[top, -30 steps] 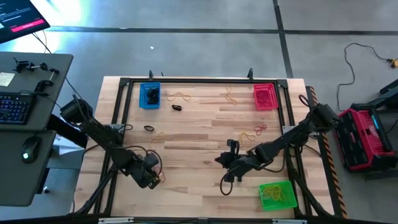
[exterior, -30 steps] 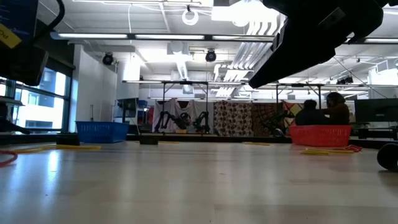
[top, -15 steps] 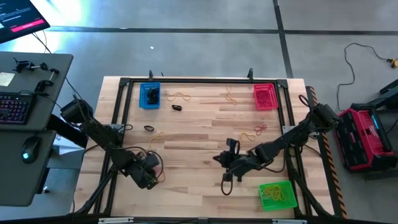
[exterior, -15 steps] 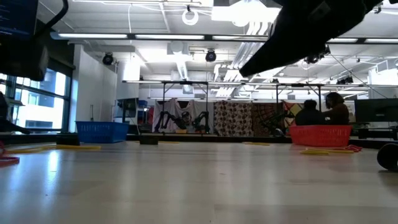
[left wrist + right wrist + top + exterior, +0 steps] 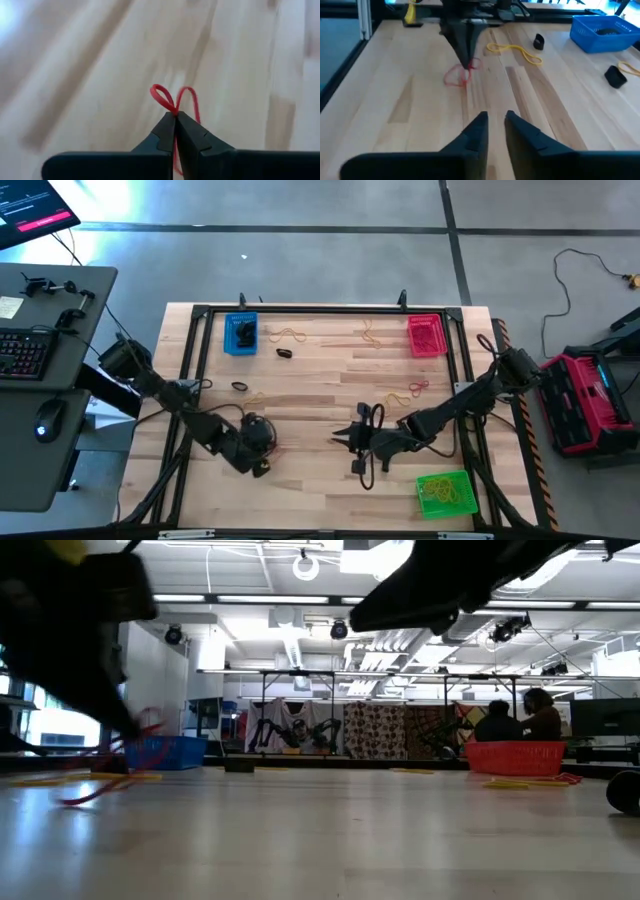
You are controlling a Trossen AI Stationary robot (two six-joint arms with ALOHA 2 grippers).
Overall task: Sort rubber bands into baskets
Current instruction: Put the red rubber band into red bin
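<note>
between left hand (image 5: 175,116) tips, pinched red band (image 5: 172,100).

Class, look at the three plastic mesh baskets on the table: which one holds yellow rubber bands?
The bright green mesh basket, at the table's near edge by the right arm. The blue mesh basket holds dark items; the red mesh basket shows none.

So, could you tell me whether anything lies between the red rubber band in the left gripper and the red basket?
No, only open table lies along the straight line from the red band, pinched in the left gripper, to the red basket.
</note>
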